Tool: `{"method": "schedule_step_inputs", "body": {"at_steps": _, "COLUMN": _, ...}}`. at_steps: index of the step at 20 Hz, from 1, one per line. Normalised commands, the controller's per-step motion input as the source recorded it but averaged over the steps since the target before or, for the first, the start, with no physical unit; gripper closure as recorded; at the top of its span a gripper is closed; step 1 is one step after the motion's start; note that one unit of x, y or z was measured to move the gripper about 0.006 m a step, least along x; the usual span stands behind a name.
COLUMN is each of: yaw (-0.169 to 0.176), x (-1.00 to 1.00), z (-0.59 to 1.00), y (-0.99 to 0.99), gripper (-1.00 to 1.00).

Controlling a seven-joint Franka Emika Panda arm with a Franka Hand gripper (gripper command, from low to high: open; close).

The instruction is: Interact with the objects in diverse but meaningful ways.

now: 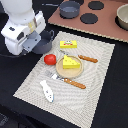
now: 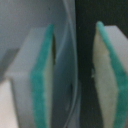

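Note:
My gripper is at the placemat's far corner on the exterior view's left, lowered over a dark grey pot. In the wrist view the gripper is open. Its teal pads stand either side of the pot's thin curved rim with gaps on both sides. A red tomato lies just beside the pot. A yellow holed cheese wedge sits on the tan plate. A flat yellow labelled box lies beyond it. A white fish-shaped piece lies at the mat's near edge.
Two wooden-handled cutlery pieces flank the plate on the striped placemat. A toy stove board with black burners lies at the back. It holds another grey pot and a bowl.

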Motion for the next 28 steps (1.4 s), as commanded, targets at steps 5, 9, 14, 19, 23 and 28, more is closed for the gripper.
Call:
{"method": "schedule_step_inputs", "body": {"at_steps": 5, "yaw": 0.000, "x": 0.02, "z": 1.00, "y": 0.09, "gripper": -1.00}}
{"method": "schedule_step_inputs", "body": {"at_steps": 9, "yaw": -0.012, "x": 0.15, "z": 0.70, "y": -0.14, "gripper": -1.00}}
{"method": "schedule_step_inputs", "body": {"at_steps": 14, "yaw": -0.083, "x": 0.59, "z": 0.50, "y": -0.32, "gripper": -1.00}}
{"method": "schedule_step_inputs", "body": {"at_steps": 19, "yaw": -0.109, "x": 0.77, "z": 0.30, "y": -0.48, "gripper": -1.00}}
{"method": "schedule_step_inputs", "body": {"at_steps": 23, "yaw": -0.102, "x": 0.79, "z": 0.13, "y": -0.53, "gripper": -1.00}}
{"method": "schedule_step_inputs", "body": {"at_steps": 28, "yaw": -0.108, "x": 0.77, "z": 0.12, "y": -0.53, "gripper": -1.00}}
